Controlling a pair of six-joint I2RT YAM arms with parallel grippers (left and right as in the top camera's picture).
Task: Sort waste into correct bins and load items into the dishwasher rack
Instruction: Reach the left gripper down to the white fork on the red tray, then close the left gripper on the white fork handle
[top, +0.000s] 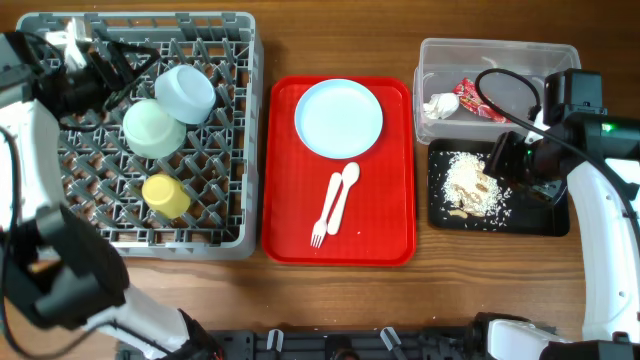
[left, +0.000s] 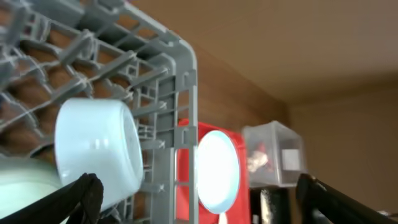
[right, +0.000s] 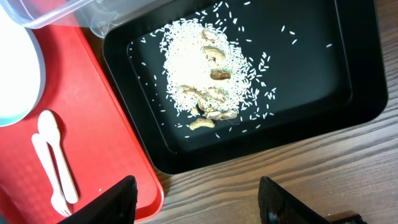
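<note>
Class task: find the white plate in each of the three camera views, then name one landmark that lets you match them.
Overhead: the white plate sits upper centre, on the far end of the red tray.
Left wrist: lower middle, seen at a slant just past the grey rack.
Right wrist: only part of it shows, at the upper left edge.
Shared landmark: the red tray under the plate.

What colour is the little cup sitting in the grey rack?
The cup is yellow, clearest from overhead.
</note>
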